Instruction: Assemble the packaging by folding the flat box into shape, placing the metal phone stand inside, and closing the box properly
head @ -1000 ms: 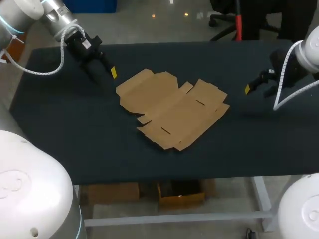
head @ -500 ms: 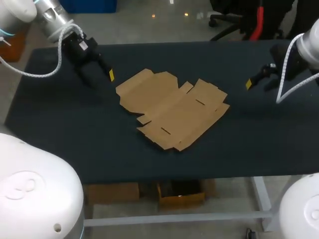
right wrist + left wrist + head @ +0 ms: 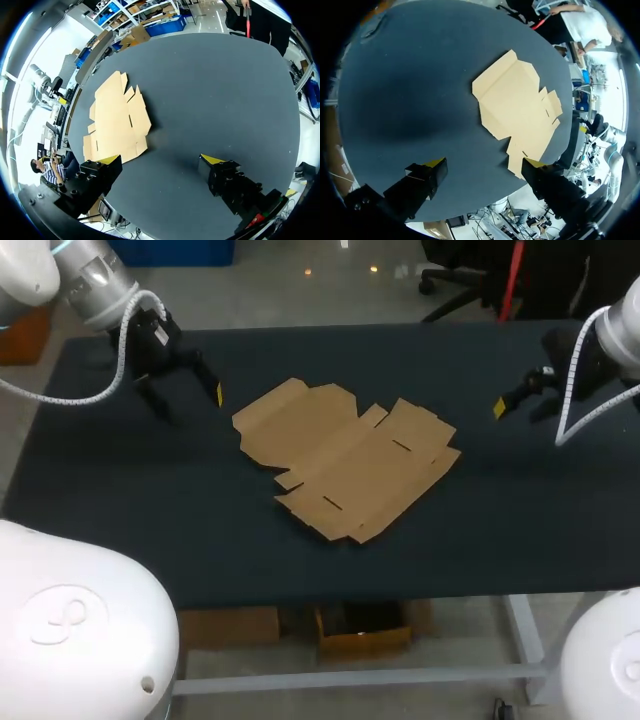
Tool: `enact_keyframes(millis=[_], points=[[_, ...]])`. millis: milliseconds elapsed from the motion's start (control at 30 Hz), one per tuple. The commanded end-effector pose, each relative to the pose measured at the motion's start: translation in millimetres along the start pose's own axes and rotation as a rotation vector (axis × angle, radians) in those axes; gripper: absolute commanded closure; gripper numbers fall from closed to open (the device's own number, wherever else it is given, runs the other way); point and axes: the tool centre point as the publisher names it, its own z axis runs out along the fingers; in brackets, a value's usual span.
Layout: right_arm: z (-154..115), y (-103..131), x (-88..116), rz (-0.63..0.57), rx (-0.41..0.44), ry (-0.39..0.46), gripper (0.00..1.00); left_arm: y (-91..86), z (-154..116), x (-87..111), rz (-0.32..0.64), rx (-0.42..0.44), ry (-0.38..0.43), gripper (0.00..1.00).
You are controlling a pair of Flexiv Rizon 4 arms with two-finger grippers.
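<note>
A flat, unfolded brown cardboard box (image 3: 345, 462) lies in the middle of the black table (image 3: 120, 490). My left gripper (image 3: 188, 398) hangs open over the far left of the table, a short way left of the cardboard. Over the far right side my right gripper (image 3: 522, 406) is open too, and well clear of the cardboard. In the left wrist view the cardboard (image 3: 517, 107) lies ahead of the open left gripper (image 3: 485, 164). The right wrist view has the cardboard (image 3: 117, 120) ahead of the right gripper (image 3: 161, 160) and off to one side. What looks like the metal phone stand shows at the table's edge in the left wrist view.
Bare black tabletop (image 3: 500, 510) surrounds the cardboard on all sides. The table's front edge (image 3: 400, 595) runs a little nearer than the cardboard.
My left gripper has drawn back to the left, away from the cardboard. My right gripper has shifted slightly toward the table's far side. The cardboard has not moved.
</note>
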Motion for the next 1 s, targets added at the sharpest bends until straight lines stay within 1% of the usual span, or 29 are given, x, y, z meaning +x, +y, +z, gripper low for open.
enact_keyframes(millis=[33,300,333,367,433,500,533,600,667,733,833,867,1000], points=[[-1,1,-1,-0.001,0.004,0.005,0.00,7.0,-1,2.6,-0.004,0.792,-0.029,0.00],[-1,1,-1,-0.001,0.004,0.005,0.00,7.0,-1,2.6,-0.004,0.792,-0.029,0.00],[-1,7,0,-0.024,-0.004,0.015,0.00,7.0,-1,2.6,-0.004,0.792,-0.029,0.00],[-1,12,0,-0.031,-0.002,0.019,0.00,6.6,0,3.4,-0.007,0.793,-0.010,0.00],[0,21,1,-0.075,0.003,0.017,0.00,6.8,4,5.1,-0.010,0.810,-0.014,0.00],[1,29,2,-0.105,0.007,0.017,0.00,7.6,6,5.9,-0.006,0.805,-0.001,0.00],[1,33,2,-0.127,0.012,0.031,0.00,7.9,8,6.1,-0.010,0.814,-0.007,0.00],[4,39,2,-0.143,0.029,0.029,0.00,9.2,10,6.4,-0.009,0.814,-0.005,0.00],[6,44,2,-0.169,0.036,0.050,0.00,11.0,11,6.6,-0.008,0.824,-0.007,0.00],[9,51,2,-0.192,0.055,0.051,0.00,14.0,13,6.9,-0.004,0.822,0.000,0.00],[16,60,3,-0.229,0.082,0.062,0.00,19.1,16,7.9,-0.005,0.841,-0.018,0.00],[18,63,4,-0.238,0.086,0.075,0.00,20.8,17,8.2,-0.004,0.843,-0.022,0.00],[28,78,6,-0.269,0.122,0.078,0.00,25.8,16,8.0,0.007,0.839,-0.020,0.00]])
